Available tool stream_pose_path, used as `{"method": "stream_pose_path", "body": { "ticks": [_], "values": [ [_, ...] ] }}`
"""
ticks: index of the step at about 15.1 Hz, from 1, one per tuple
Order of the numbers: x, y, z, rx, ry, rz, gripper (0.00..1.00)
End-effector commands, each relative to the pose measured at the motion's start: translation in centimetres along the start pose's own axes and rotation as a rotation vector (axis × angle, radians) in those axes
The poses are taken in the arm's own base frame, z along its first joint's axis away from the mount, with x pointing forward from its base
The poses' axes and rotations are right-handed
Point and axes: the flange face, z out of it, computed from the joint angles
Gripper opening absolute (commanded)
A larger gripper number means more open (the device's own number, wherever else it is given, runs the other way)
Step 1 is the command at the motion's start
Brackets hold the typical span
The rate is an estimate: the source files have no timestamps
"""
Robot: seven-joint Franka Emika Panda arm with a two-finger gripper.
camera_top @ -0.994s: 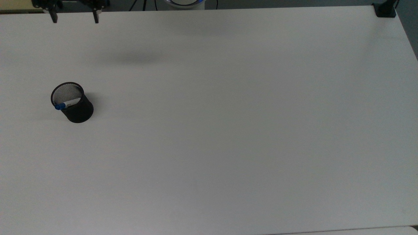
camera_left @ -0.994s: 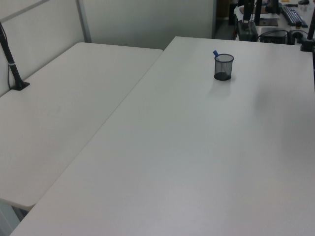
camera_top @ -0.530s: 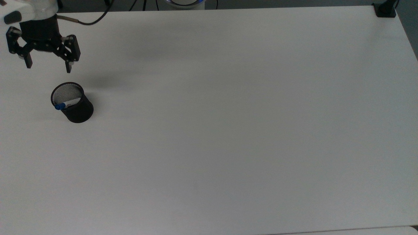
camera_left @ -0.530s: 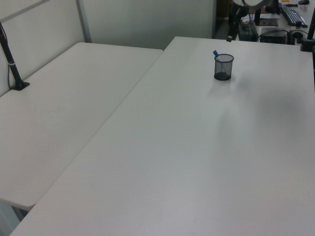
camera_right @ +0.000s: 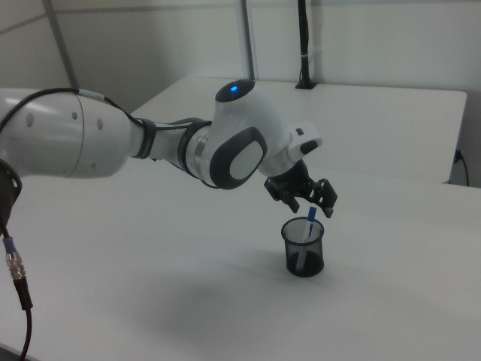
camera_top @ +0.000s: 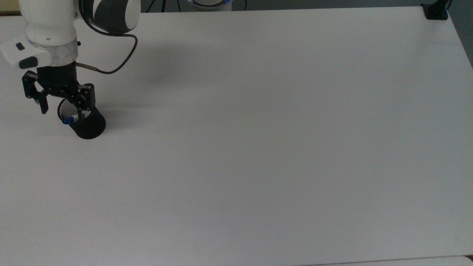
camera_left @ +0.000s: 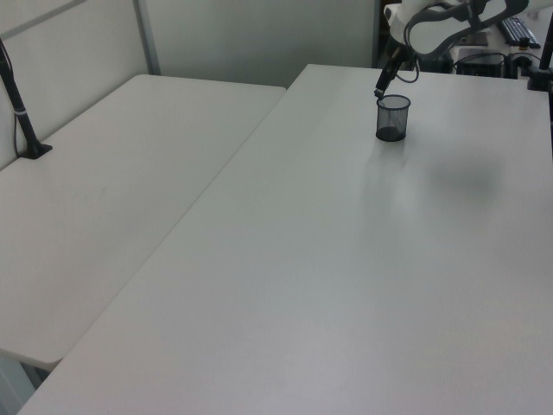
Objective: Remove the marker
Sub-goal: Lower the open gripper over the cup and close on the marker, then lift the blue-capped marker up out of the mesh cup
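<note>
Marker (camera_right: 309,223) stands tilted in mesh cup (camera_right: 303,257); light, stiff, slick. Gripper (camera_top: 63,106) wide above; pinch blue cap.

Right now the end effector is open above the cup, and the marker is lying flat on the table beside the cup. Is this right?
Not quite. The end effector is open above the cup, but the marker stands inside the cup, leaning on its rim, as the right view shows.

2 white tables (camera_left: 285,259) pushed side by side, pale partition wall (camera_left: 251,35) behind, black clamp pole (camera_left: 19,104), soft even light
</note>
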Motion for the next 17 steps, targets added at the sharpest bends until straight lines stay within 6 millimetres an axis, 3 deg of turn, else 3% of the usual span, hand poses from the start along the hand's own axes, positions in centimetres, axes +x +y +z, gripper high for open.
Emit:
{"method": "stream_pose_path", "body": {
  "ticks": [1, 3, 7, 9, 13, 14, 16, 17],
  "values": [
    [0.6, -1.4, 0.5, 0.023, 0.022, 0.067, 0.41],
    [1.0, -1.2, 0.1, 0.050, 0.040, 0.113, 0.00],
    [1.1, -0.8, -0.6, 0.076, 0.057, 0.155, 0.00],
    [1.3, -0.1, -1.9, 0.071, 0.074, 0.160, 0.00],
    [1.8, 2.2, -8.3, 0.064, 0.127, 0.183, 0.00],
    [1.8, 2.8, -11.6, 0.074, 0.131, 0.189, 0.00],
    [1.4, 2.7, -16.0, 0.100, 0.115, 0.185, 0.00],
    [0.9, 2.3, -17.3, 0.119, 0.080, 0.178, 0.00]
  ]
}}
